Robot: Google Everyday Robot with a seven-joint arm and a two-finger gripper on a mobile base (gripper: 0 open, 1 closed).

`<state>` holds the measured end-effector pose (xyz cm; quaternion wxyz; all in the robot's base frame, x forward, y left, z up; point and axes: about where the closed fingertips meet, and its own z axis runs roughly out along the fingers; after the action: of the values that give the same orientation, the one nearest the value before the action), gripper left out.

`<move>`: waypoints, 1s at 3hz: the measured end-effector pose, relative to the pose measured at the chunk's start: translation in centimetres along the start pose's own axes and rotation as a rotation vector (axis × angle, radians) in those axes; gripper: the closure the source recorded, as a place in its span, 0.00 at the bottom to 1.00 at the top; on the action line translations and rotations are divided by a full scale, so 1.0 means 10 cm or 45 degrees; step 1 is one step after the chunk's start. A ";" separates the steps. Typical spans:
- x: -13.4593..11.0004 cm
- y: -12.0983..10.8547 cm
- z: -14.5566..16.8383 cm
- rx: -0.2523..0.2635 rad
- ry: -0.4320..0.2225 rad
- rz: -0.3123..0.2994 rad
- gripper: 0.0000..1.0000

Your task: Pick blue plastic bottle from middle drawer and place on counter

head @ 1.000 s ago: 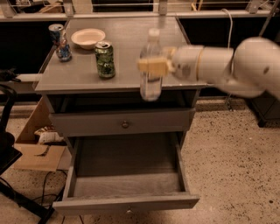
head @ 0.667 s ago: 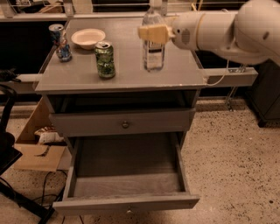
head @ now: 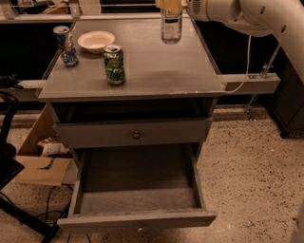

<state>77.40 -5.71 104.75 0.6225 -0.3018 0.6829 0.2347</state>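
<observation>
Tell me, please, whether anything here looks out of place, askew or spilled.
Nothing is spilled or askew. The wide grey wooden drawer stands open and empty. The gripper holds the clear plastic bottle upright at the grey counter, near its far right corner. The green drink can stands upright.

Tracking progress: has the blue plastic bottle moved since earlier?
Yes: blue plastic bottle, in the hand, moved back across the counter, beyond the green can.
</observation>
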 end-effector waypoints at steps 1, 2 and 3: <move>0.53 -0.49 0.27 0.097 0.003 0.005 1.00; 0.97 -0.67 0.38 0.146 0.023 0.055 1.00; 1.27 -0.74 0.39 0.179 0.017 0.102 1.00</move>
<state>84.79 -9.76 92.12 0.6276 -0.2316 0.7133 0.2089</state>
